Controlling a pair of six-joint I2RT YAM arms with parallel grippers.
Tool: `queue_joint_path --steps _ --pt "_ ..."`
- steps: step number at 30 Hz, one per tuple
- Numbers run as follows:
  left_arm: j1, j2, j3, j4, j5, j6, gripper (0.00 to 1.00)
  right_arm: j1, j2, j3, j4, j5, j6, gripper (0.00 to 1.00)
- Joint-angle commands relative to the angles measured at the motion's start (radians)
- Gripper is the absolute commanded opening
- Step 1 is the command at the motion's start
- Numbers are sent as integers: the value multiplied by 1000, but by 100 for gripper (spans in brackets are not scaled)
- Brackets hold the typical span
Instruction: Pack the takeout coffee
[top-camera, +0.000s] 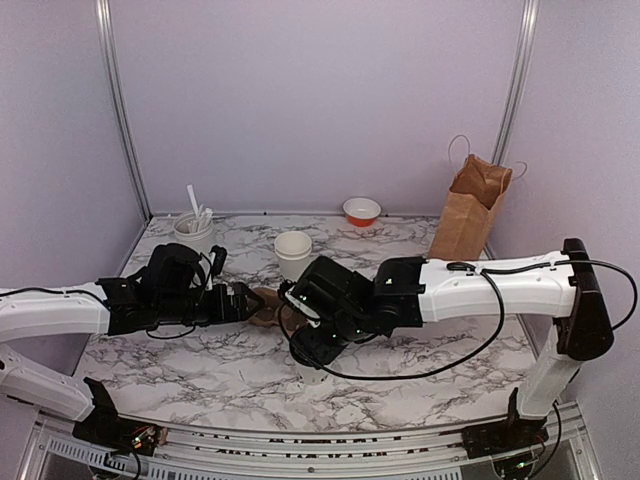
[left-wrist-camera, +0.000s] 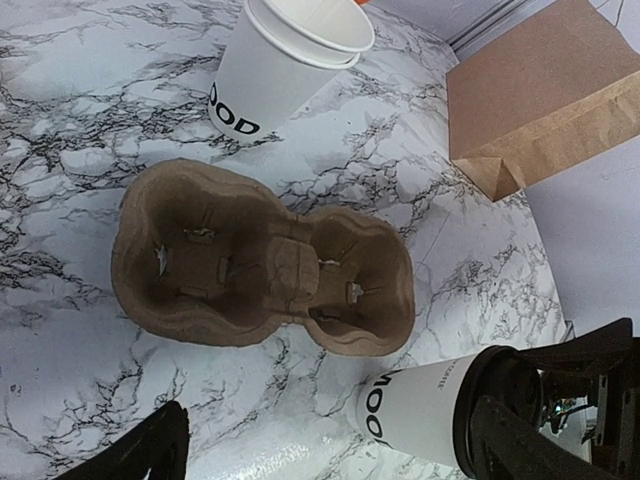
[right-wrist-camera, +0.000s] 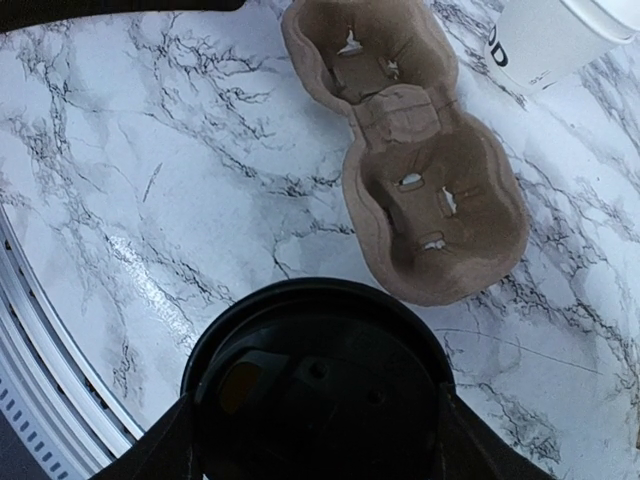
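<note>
The takeout coffee (left-wrist-camera: 415, 408), a white cup with dark lettering and a black lid (right-wrist-camera: 315, 385), stands at the table's front middle (top-camera: 315, 372). My right gripper (right-wrist-camera: 315, 435) is shut on it from above, with a finger against each side of the lid; it shows in the top view (top-camera: 318, 345) too. A brown two-well cup carrier (left-wrist-camera: 265, 265) lies empty just beyond the cup, also in the right wrist view (right-wrist-camera: 420, 190). My left gripper (left-wrist-camera: 335, 460) is open and empty, low over the table beside the carrier (top-camera: 262, 305).
Lidless white cups (left-wrist-camera: 285, 65) stand behind the carrier (top-camera: 293, 254). A brown paper bag (top-camera: 470, 208) stands open at the back right. A white utensil holder (top-camera: 193, 236) is at the back left, a red bowl (top-camera: 361, 211) at the back.
</note>
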Motion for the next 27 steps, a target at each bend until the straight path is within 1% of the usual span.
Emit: queue_joint_path --steps 1,14,27 --pt "-14 6 19 -32 -1 15 99 7 23 -38 -42 -4 31 67" --pt "-22 -4 31 -56 -11 37 99 14 26 57 -96 41 38 77" --pt "-24 -4 36 -58 -5 50 99 14 56 157 -121 66 28 82"
